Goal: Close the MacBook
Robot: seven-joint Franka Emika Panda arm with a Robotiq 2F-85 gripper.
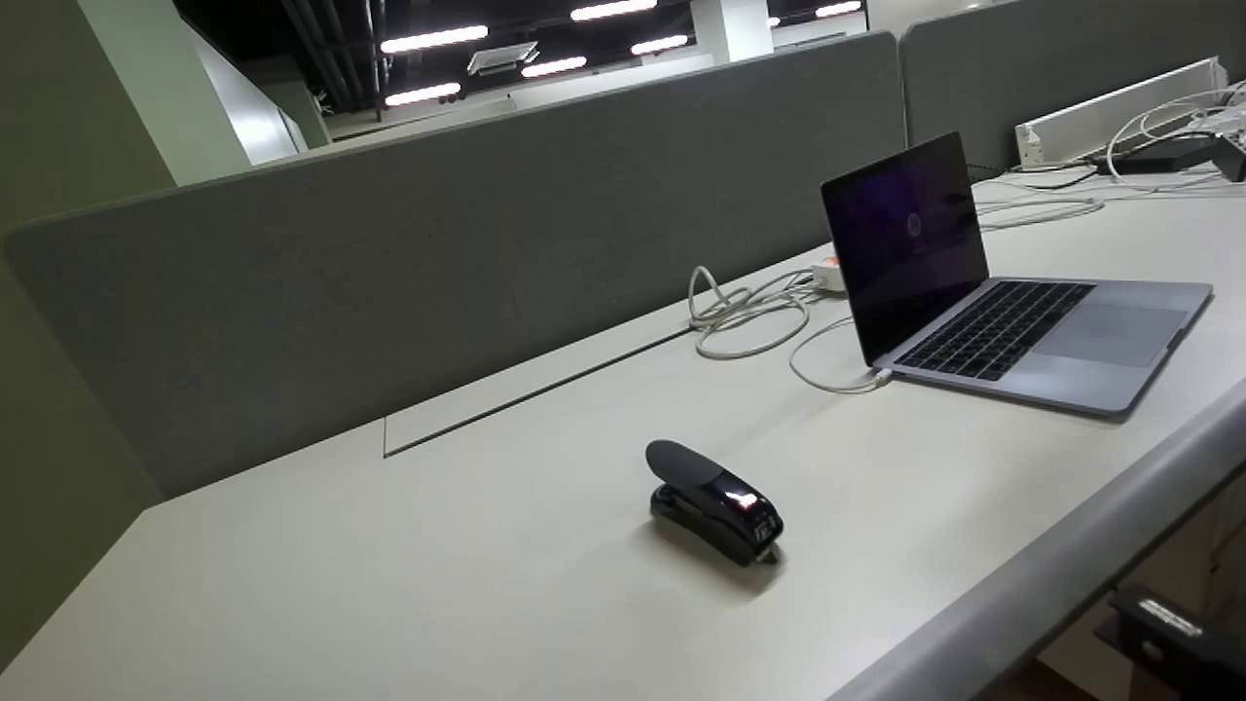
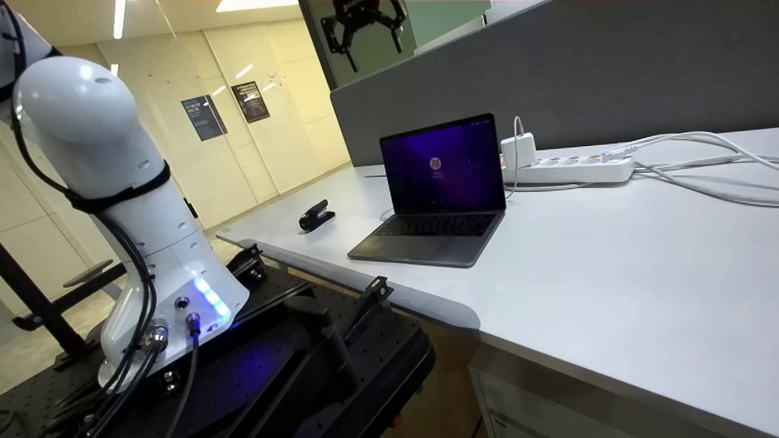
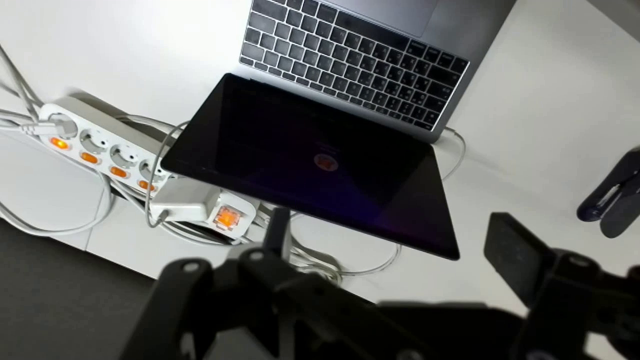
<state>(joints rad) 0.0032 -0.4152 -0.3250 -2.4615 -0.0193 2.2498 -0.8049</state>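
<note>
The MacBook [image 1: 1022, 326] stands open on the white desk, its lid raised steeply and its dark screen facing the keyboard side. It also shows open in an exterior view [image 2: 441, 170] and in the wrist view [image 3: 325, 155]. Its lid stickers are hidden. My gripper [image 2: 377, 59] hangs high above the desk, at the top of that exterior view. In the wrist view my gripper [image 3: 392, 237] is open and empty, its black fingers wide apart. The lid's top edge appears just ahead of the fingers, with no contact visible.
A small black stapler [image 1: 715, 501] lies beside the laptop. A white power strip [image 2: 569, 170] with a charger and loose cables lies behind it. A white cable [image 1: 837, 380] runs into the laptop's side. A grey partition [image 1: 506, 243] lines the desk's back.
</note>
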